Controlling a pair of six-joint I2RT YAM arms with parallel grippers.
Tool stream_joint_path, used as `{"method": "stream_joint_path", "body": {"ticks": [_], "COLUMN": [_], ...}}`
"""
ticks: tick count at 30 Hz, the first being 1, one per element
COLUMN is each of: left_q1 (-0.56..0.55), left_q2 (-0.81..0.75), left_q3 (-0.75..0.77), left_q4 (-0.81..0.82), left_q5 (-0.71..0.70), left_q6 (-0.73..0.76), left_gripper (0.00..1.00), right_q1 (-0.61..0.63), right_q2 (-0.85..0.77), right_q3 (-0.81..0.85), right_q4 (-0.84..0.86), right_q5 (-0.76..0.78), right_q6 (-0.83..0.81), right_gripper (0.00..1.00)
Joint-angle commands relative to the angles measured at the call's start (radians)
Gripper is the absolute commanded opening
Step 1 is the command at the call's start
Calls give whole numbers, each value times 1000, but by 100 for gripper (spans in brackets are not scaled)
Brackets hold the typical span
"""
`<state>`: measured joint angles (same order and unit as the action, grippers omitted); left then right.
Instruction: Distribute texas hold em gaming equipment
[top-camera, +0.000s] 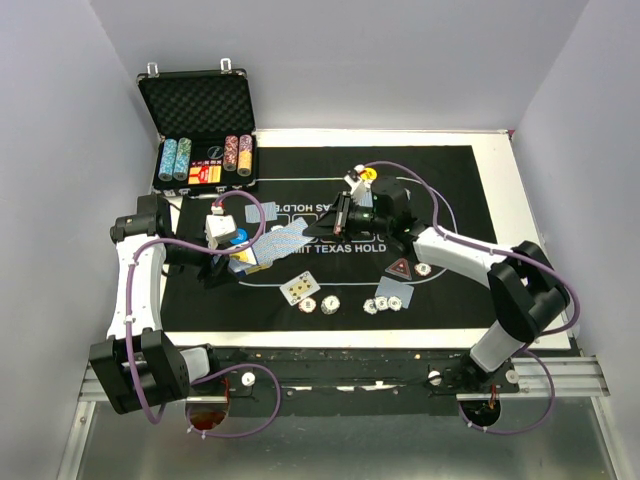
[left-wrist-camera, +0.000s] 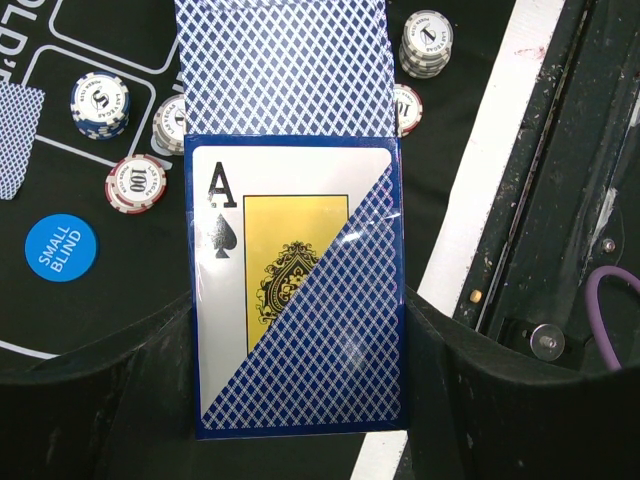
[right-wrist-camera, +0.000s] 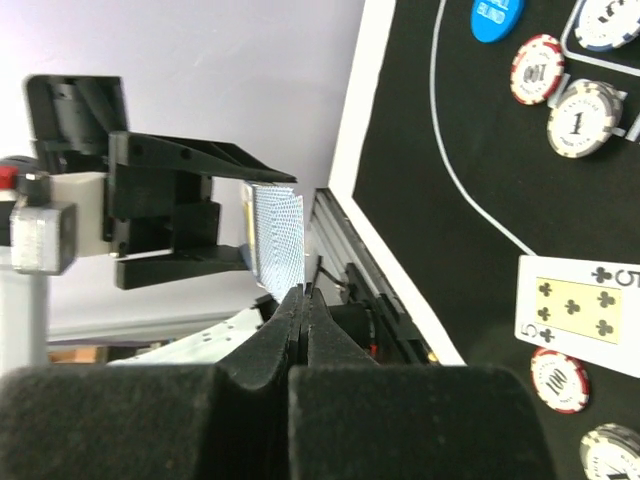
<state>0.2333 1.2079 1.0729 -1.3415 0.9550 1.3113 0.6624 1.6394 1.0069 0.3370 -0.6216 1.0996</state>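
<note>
My left gripper (left-wrist-camera: 300, 400) is shut on a blue card deck (left-wrist-camera: 295, 290) whose front shows an ace of spades. Blue-backed playing cards (left-wrist-camera: 285, 65) stick out of the deck's far end. My right gripper (right-wrist-camera: 303, 292) is shut on the edge of one of those blue-backed cards (right-wrist-camera: 277, 240), directly in front of the left gripper. From above, the left gripper (top-camera: 240, 258) and right gripper (top-camera: 312, 228) meet at the fanned cards (top-camera: 283, 240) over the black mat (top-camera: 460, 190). Poker chips (left-wrist-camera: 135, 184) and a blue small-blind button (left-wrist-camera: 61, 248) lie on the mat.
An open black case (top-camera: 200, 130) with chip stacks stands at the back left. On the mat lie a face-up card (top-camera: 299, 288), loose chips (top-camera: 329, 303), face-down cards (top-camera: 392, 290) and a dark red triangular marker (top-camera: 400, 268). A five of clubs (right-wrist-camera: 580, 300) lies face up.
</note>
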Motion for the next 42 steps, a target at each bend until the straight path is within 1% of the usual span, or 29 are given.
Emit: {"method": "stream_joint_path", "body": {"ticks": [1,5,7,13,18,21,26,31,33,37,38,39,40,42], "left_q1": [-3,-3,-3,-3,-3,-5,-3,-3,-3,-5,-5,-5,-3,-3], "left_q2": [2,5,7,10,9,12,9,5,5,12,13,13,12,9], "left_q3": [18,21,24,28,30,35,45,48,47,47,47,45,42,38], "left_q4": [-280,-280,-280,-280,-280,-280,-280,-280,-280,-280,-280,-281,-280,-280], "left_q5": [68,68,67,65,62,65,68,68,70,73,74,74,77,71], "left_q6": [14,16,16,16,16,16,9,6,6,8,9,9,11,12], "left_gripper": [12,12,12,12,12,12,12,12,12,12,12,12,11,12], "right_q1": [-20,-47,-64,-107,-129,-132,-126,-104,-87,-63,-57,-57,-53,-50], "right_q2": [-21,-7,-1,72,239,415,716,947,1003,1073,1079,1083,1086,1090], "right_q3": [-30,-63,-59,25,172,332,697,991,1080,1144,1145,1141,1138,1133], "right_q4": [180,345,387,410,407,338,104,-42,-99,-147,-156,-158,-158,-158], "right_q5": [-85,-127,-136,-142,-132,-125,-92,-52,-37,5,22,34,42,48], "right_q6": [124,244,273,290,290,241,129,88,66,57,51,51,51,52], "right_gripper": [1,1,1,1,1,1,1,1,1,1,2,9,15,32]}}
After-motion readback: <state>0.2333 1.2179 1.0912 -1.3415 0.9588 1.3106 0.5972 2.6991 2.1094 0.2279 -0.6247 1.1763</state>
